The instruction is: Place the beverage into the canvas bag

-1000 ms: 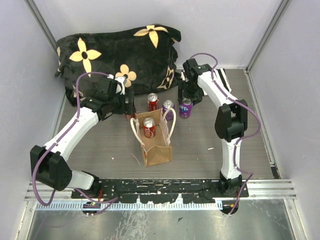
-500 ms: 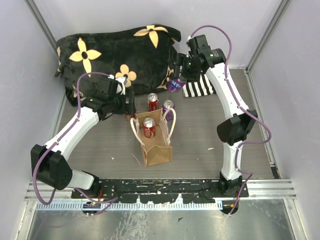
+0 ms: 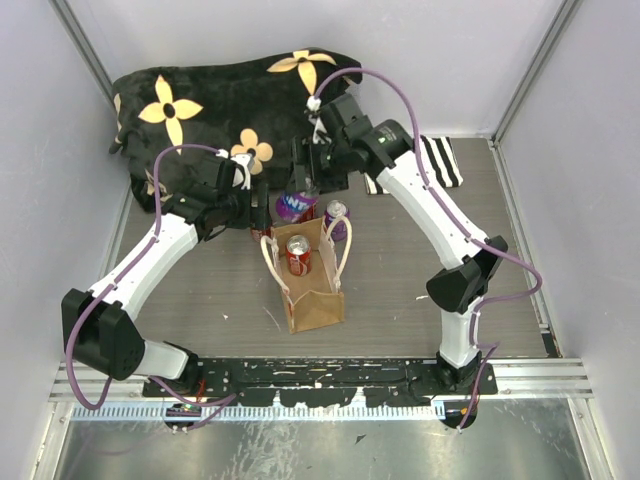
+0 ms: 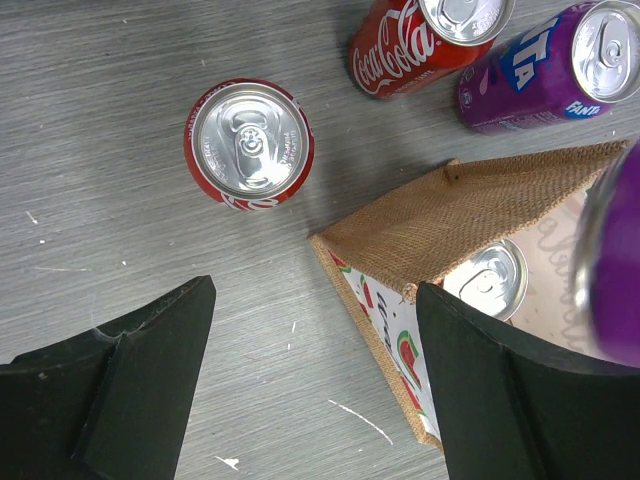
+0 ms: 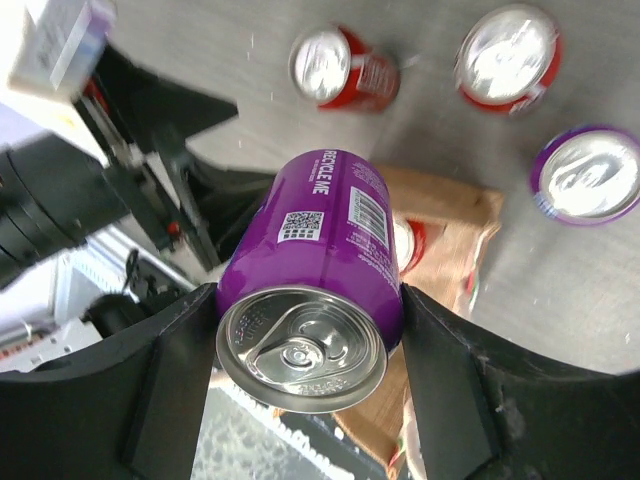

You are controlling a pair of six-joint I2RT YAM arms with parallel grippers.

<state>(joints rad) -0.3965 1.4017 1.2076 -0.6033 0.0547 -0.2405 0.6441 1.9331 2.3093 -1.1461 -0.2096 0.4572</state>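
The right gripper [image 5: 308, 305] is clamped on the purple aluminium drink can [image 5: 320, 240], with a black finger [image 5: 170, 380] pressed to each side. The tan-brown boxy canvas bag [image 5: 445, 210] sits below that gripper, past the can's base and a little to the right in the right wrist view. Its mouth is open and a red soda can [image 5: 408, 243] stands inside. The held can's long axis runs in line with the fingers, silver lid back toward the wrist, base aimed down toward the table, at a lean.

The top view shows what the wrist cannot: the can hangs over the far edge of the bag, with the left gripper [image 3: 258, 212] just beside it. The left wrist view shows that gripper spread wide and empty. The bag's corner lies below, between its fingers, and a loose red can [image 4: 250, 145] stands on the grey wood-grain table [image 4: 100, 100] beyond its left fingertip. The held can shows only as a purple blur at the right edge.
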